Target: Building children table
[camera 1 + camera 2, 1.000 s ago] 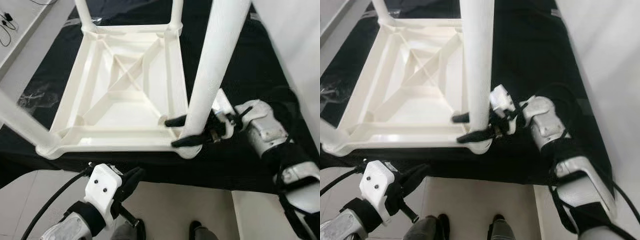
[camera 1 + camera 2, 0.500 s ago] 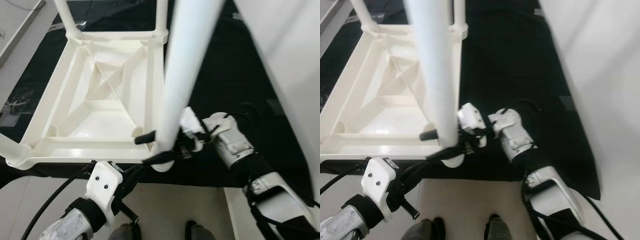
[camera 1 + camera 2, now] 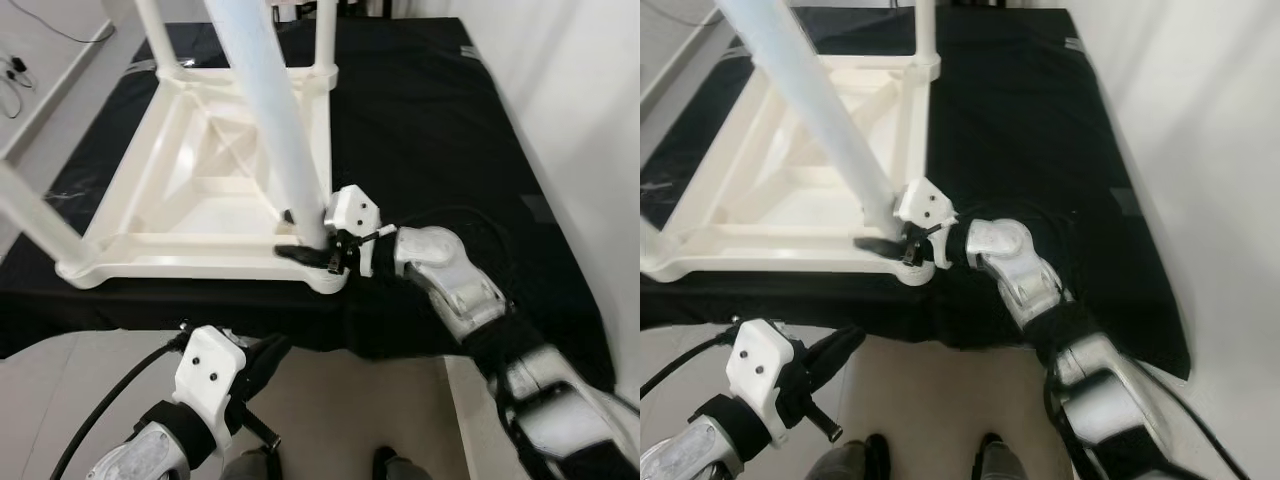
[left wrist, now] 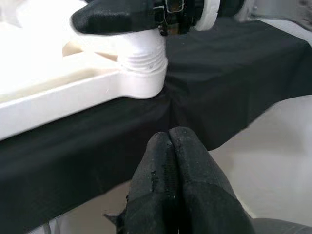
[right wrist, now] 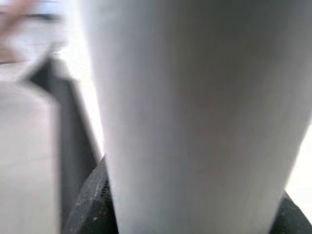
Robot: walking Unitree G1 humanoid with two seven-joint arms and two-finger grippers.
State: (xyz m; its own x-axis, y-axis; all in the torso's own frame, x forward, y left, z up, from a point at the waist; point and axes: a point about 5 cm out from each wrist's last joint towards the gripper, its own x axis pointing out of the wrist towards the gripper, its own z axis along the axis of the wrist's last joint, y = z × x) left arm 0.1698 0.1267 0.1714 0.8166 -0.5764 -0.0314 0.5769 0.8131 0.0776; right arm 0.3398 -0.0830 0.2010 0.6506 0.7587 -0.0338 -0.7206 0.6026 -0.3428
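A white plastic children's table [image 3: 180,262] lies upside down on a black cloth [image 3: 430,130]. Its near right leg [image 3: 275,130] stands in the corner socket [image 4: 141,73] and leans up and away to the left. My right gripper [image 3: 296,234] is shut on this leg just above the socket, one black finger on each side. The same leg [image 5: 195,112] is close up in the right wrist view. My left gripper [image 3: 272,347] hangs below the table's front edge over the floor. Its fingers [image 4: 173,146] are pressed together, holding nothing.
Three more legs stand up from the frame: near left [image 3: 30,220], far left [image 3: 160,35], far right [image 3: 325,40]. The cloth's front edge [image 3: 120,320] drops to a pale floor [image 3: 350,410]. A white wall [image 3: 580,120] runs along the right. A cable [image 3: 15,70] lies far left.
The near right leg now leans further to the left. My right gripper stays shut on the leg at its base. The left gripper still hangs shut below the edge.
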